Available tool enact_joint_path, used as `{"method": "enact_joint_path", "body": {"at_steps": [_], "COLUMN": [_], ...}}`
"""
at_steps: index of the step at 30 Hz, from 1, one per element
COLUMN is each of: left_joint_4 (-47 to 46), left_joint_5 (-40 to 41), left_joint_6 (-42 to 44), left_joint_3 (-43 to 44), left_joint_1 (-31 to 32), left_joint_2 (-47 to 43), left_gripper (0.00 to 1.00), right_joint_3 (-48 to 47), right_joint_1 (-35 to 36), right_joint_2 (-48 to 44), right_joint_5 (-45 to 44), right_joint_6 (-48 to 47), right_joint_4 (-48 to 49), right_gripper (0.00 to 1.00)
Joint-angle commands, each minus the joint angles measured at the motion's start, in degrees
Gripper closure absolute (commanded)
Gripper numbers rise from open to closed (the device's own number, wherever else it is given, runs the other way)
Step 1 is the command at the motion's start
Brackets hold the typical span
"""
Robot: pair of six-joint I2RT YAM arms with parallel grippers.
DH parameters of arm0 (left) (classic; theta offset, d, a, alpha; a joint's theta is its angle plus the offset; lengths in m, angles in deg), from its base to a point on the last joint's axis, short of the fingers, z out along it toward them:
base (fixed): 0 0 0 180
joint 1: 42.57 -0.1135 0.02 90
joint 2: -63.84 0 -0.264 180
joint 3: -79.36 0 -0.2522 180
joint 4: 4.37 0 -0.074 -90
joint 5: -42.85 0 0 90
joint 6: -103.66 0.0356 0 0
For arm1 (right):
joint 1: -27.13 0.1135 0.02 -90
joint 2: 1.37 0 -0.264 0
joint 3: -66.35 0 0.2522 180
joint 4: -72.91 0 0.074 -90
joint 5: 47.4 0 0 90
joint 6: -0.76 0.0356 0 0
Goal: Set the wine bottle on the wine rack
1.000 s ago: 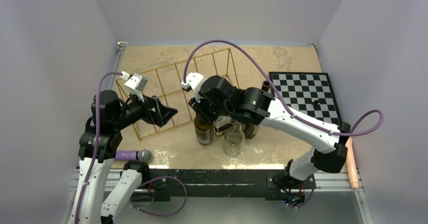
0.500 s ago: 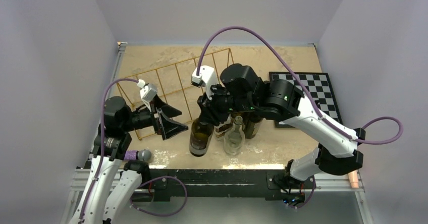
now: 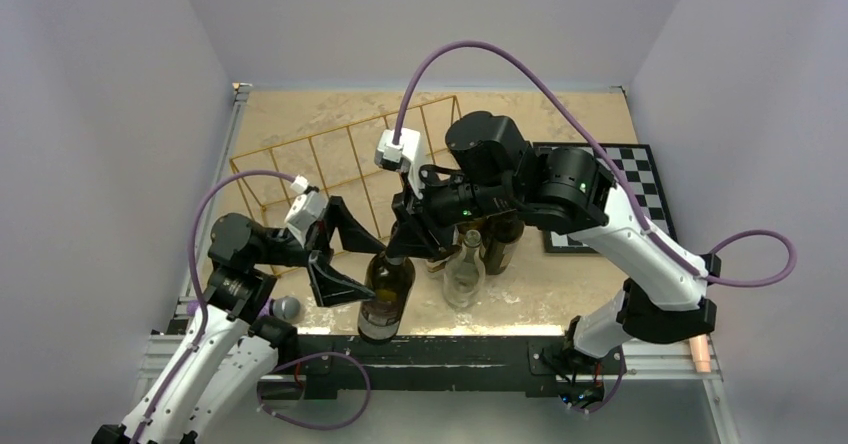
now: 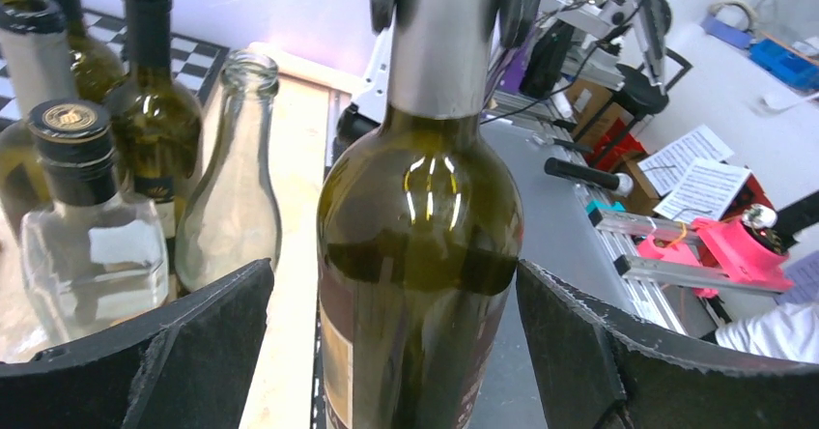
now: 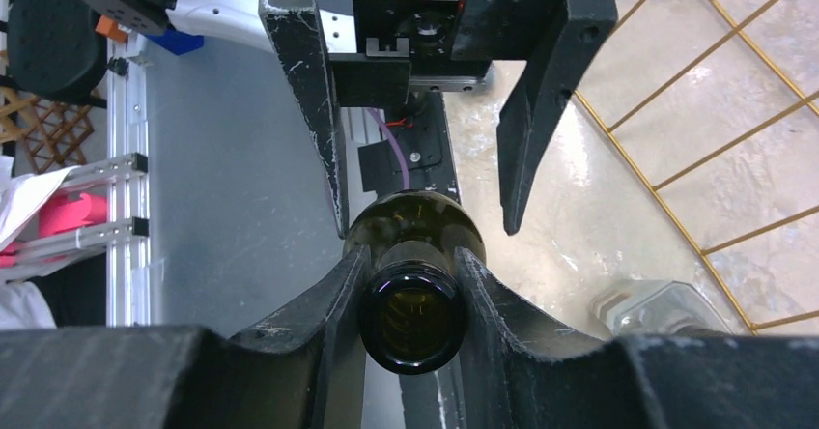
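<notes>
The wine bottle [image 3: 385, 294] is dark green with a paper label and hangs upright above the table's near edge. My right gripper [image 3: 400, 236] is shut on its neck from above; in the right wrist view the gripper [image 5: 410, 284] clamps the open mouth of the bottle [image 5: 410, 318]. My left gripper [image 3: 372, 274] is open, one finger on each side of the bottle's body, apart from the glass. In the left wrist view the bottle [image 4: 420, 255] stands between these fingers [image 4: 183, 352]. The gold wire wine rack [image 3: 330, 164] lies at the back left, also seen in the right wrist view [image 5: 715, 129].
A clear glass bottle [image 3: 463, 269] and dark bottles [image 3: 503, 236] stand at the table's middle, right of the held bottle. A square clear bottle with a black cap [image 4: 87, 245] is among them. A chessboard [image 3: 640, 189] lies at the right.
My right gripper has lifted the wine bottle out of the cluster and carried it towards the near left. My left gripper has swung from the rack to flank the bottle's body.
</notes>
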Motion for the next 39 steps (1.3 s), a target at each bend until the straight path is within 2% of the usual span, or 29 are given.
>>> {"method": "enact_joint_path", "body": {"at_steps": [1, 5, 12, 14, 16, 18, 20, 23, 27, 29, 34, 39], "left_joint_4": [-13.57, -26.56, -26.73, -25.15, -21.38, -16.09, -7.05, 9.02, 22.83, 28.29, 35.55, 41.70], "left_joint_5": [-3.13, -4.38, -4.30, -3.87, -3.32, -2.57, 0.17, 7.24, 15.80, 20.15, 32.13, 45.30], "left_joint_6": [-5.60, -12.85, -14.65, -14.15, -12.46, -9.34, -3.78, 5.94, 13.14, 16.03, 19.81, 21.75], "left_joint_3": [-2.48, -5.99, -5.73, -5.41, -5.00, -4.01, -1.64, 3.02, 8.15, 10.23, 13.59, 16.20], "left_joint_1": [1.57, 2.77, 3.22, 3.23, 3.18, 3.22, 3.23, 3.23, 3.23, 3.23, 3.22, 3.23], "left_joint_2": [1.62, 1.79, 4.64, 5.18, 5.59, 5.69, 5.42, 5.30, 5.45, 5.19, 2.04, 0.78], "left_gripper": [0.01, 0.01, 0.03, 0.17, 0.38, 0.67, 1.00, 1.00, 1.00, 1.00, 1.00, 1.00], "right_joint_3": [-3.80, -3.99, -4.26, -3.14, -1.62, -0.35, 0.99, 2.88, 7.86, 9.64, 10.29, 10.29], "right_joint_1": [0.32, 0.31, 0.32, 0.32, 0.32, 0.36, 0.34, 0.35, 0.35, 0.34, 0.36, 0.32], "right_joint_2": [0.22, 1.11, 2.07, 1.65, 0.92, 0.19, -0.56, -1.82, -4.54, -5.60, -7.42, -10.73], "right_joint_5": [5.81, 5.75, 5.46, 4.98, 3.86, 2.95, 2.41, 1.08, -3.66, -7.07, -14.36, -25.53], "right_joint_6": [2.04, 2.34, 1.69, 0.85, 0.11, -0.67, -1.27, -1.50, -2.10, -2.48, -3.14, -2.57], "right_joint_4": [7.08, 8.44, 9.87, 10.52, 11.61, 12.08, 13.00, 14.34, 18.03, 19.14, 19.80, 22.95], "right_gripper": [1.00, 1.00, 1.00, 1.00, 1.00, 1.00, 1.00, 1.00, 0.24, 0.04, 0.01, 0.01]}}
